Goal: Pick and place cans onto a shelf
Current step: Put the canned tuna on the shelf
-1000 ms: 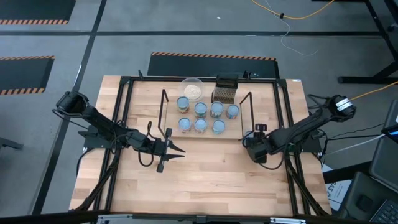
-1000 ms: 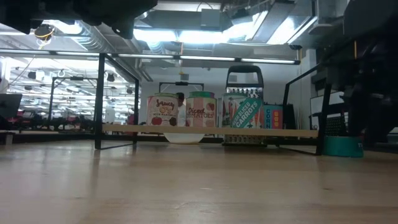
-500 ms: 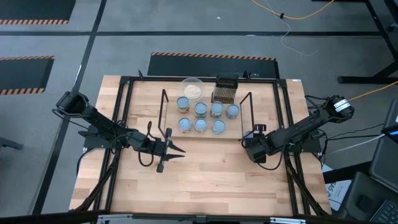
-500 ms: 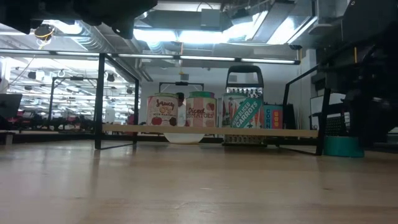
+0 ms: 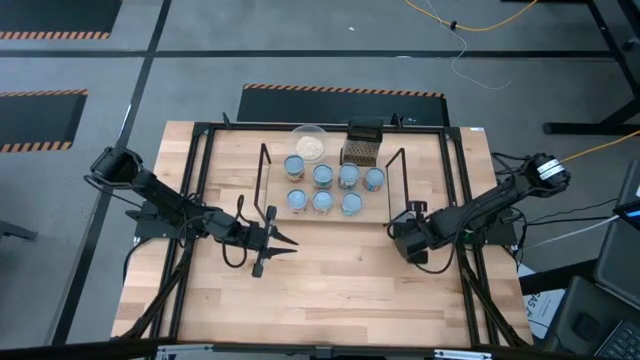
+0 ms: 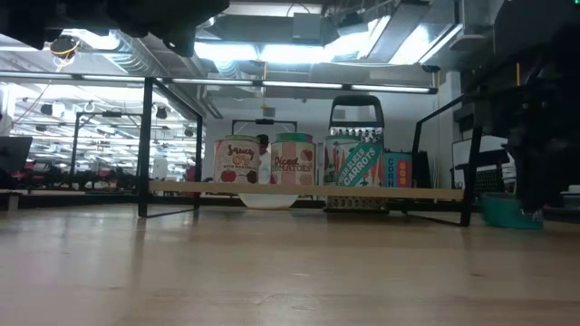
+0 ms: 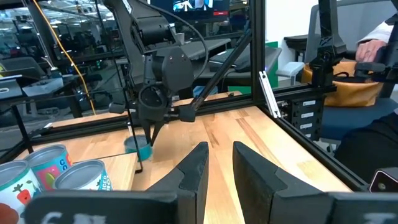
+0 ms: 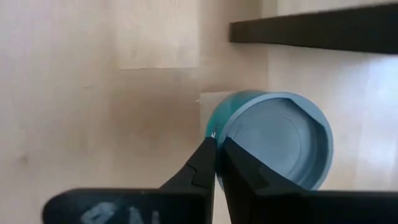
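The right gripper (image 8: 216, 163) had just pinched together onto the rim of a teal can (image 8: 280, 140) standing on the table just beside the shelf (image 5: 275, 190), apparently ready to lift, while the left gripper (image 7: 219, 148) waited with fingers apart.

Seven cans (image 5: 322, 188) on one shelf (image 5: 330, 214), an eighth can (image 8: 273, 140) apart.

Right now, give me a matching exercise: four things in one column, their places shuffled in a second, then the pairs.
1 teal can
2 clear bowl
3 left gripper
4 seven cans

A on the shelf
B behind the shelf
C on the table off the shelf's right end
D above bare table before the shelf

Pairs: 1-C, 2-B, 3-D, 4-A
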Robot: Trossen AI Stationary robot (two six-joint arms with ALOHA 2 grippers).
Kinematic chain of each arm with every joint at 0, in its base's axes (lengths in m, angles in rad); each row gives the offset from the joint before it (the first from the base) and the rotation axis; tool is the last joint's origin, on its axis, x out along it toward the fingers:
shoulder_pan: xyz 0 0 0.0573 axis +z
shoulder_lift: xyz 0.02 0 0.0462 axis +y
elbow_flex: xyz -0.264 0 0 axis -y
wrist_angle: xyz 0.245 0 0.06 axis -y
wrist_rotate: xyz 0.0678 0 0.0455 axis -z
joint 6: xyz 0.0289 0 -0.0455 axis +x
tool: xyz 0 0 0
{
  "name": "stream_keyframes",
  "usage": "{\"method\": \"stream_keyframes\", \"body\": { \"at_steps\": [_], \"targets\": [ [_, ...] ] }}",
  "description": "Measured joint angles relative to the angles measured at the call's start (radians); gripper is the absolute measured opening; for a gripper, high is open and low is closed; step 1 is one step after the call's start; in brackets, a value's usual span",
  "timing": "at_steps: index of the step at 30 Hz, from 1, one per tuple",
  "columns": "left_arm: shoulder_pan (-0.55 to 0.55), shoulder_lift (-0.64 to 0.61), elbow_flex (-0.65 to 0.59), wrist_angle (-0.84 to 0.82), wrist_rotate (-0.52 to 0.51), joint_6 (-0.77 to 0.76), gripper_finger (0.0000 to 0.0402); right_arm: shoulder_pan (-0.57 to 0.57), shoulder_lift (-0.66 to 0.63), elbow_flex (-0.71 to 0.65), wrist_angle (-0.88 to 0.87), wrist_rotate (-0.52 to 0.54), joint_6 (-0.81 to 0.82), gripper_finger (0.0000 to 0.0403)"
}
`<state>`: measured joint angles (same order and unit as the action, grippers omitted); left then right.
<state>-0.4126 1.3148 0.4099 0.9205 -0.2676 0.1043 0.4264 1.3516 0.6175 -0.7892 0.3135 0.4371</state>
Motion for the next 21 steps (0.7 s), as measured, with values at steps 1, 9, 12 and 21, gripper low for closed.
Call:
{"method": "stream_keyframes", "body": {
  "at_steps": [1,9,12,21],
  "targets": [
    [0.0,0.0,0.0,0.0,0.0,0.0,0.0066,0.001,0.001,0.008,-0.002,-0.013,0.0,0.0023],
    [0.0,0.0,0.0,0.0,0.0,-0.001,0.0066,0.003,0.004,0.096,-0.009,-0.21,-0.02,0.0022],
    [0.0,0.0,0.0,0.0,0.0,-0.001,0.0066,0.003,0.003,0.128,-0.009,-0.298,0.003,0.0022],
    [0.0,0.0,0.0,0.0,0.0,0.0,0.0066,0.004,0.002,0.282,0.007,-0.483,0.029,0.0022]
  ]
}}
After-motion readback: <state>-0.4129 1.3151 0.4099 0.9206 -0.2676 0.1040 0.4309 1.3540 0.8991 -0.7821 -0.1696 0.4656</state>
